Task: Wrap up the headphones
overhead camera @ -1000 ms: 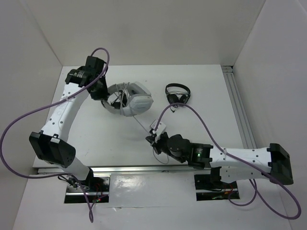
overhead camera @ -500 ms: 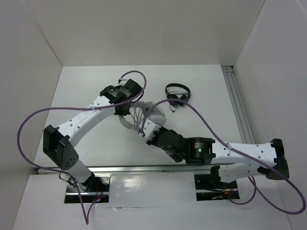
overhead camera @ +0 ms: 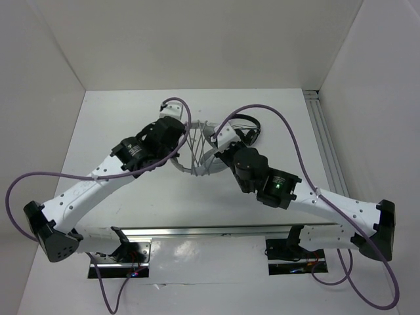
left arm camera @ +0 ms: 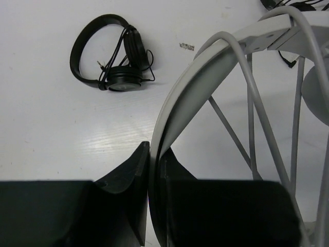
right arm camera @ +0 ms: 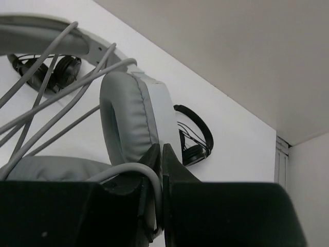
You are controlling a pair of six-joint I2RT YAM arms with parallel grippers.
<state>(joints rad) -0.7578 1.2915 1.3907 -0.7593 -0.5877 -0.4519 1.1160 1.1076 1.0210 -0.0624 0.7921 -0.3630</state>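
The white and grey headphones (overhead camera: 194, 156) are held between my two grippers at the table's middle, with the thin grey cable (overhead camera: 195, 141) crossing the headband in several strands. My left gripper (overhead camera: 174, 126) is shut on the headband (left arm camera: 195, 87); in the left wrist view the band runs up from between the left gripper's (left arm camera: 156, 150) jaws, with cable strands (left arm camera: 267, 123) to the right. My right gripper (overhead camera: 220, 140) is at the headphones' right side. In the right wrist view the right gripper (right arm camera: 161, 151) is shut on a loop of cable (right arm camera: 134, 169), close against a big grey earcup (right arm camera: 128, 118).
A small black headphone set (overhead camera: 248, 130) lies just right of the white ones, partly under the right arm's purple cable; it also shows in the right wrist view (right arm camera: 194, 140). Another black set (left arm camera: 110, 51) lies on the table beyond the left gripper. White walls enclose the table; a rail (overhead camera: 325, 141) runs along the right.
The left gripper has swung right, carrying the headphones toward the table's middle. The right gripper has moved away from the near edge up to the headphones with the cable.
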